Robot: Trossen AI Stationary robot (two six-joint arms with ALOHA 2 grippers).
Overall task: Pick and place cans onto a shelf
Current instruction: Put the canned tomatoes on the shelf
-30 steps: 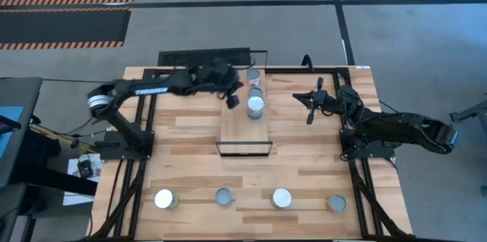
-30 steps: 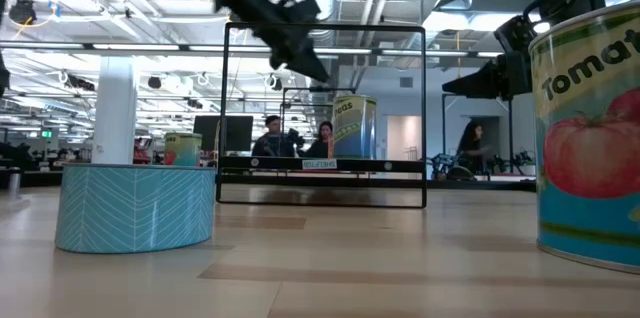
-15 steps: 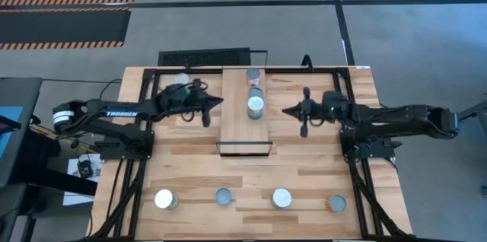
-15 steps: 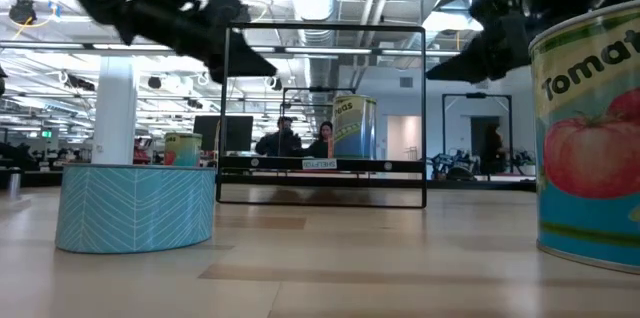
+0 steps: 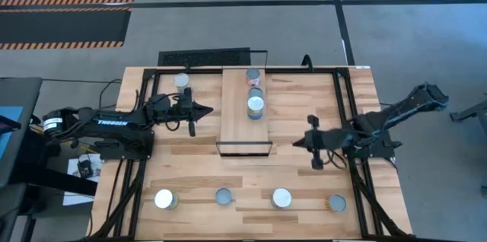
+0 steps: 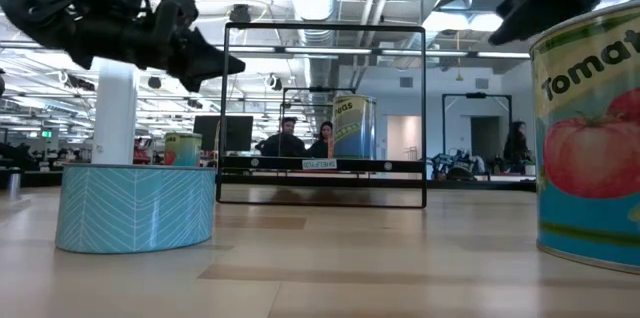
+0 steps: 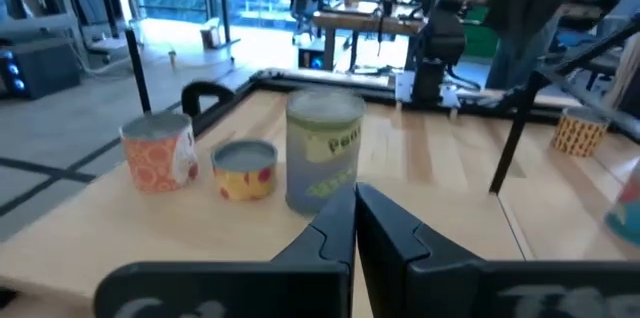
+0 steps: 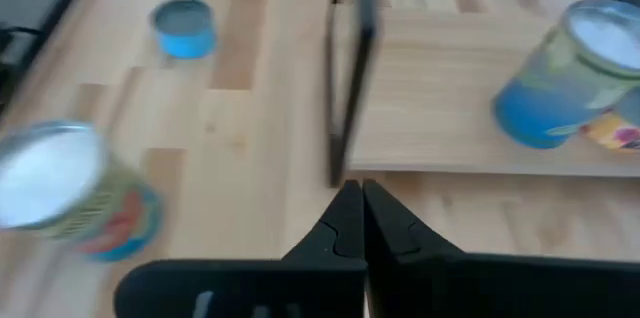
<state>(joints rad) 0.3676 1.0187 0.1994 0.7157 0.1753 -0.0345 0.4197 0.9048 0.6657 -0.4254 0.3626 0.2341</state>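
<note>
Three cylindrical cans [image 5: 256, 106] are ranged on the smooth light-wood shelf [image 5: 240, 124]. Left claw [image 5: 190, 109] and right claw [image 5: 313, 144] are closed, empty, above the planked tabletop [image 5: 304, 181].

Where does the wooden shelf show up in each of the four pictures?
High view: shelf at the table's centre back.
Low view: centre, seen end-on.
Left wrist view: middle.
Right wrist view: upper right.
Shared landmark: tall can on it.

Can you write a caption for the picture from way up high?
Three cans sit on the shelf; both claws hover empty and shut, left, right.
</note>
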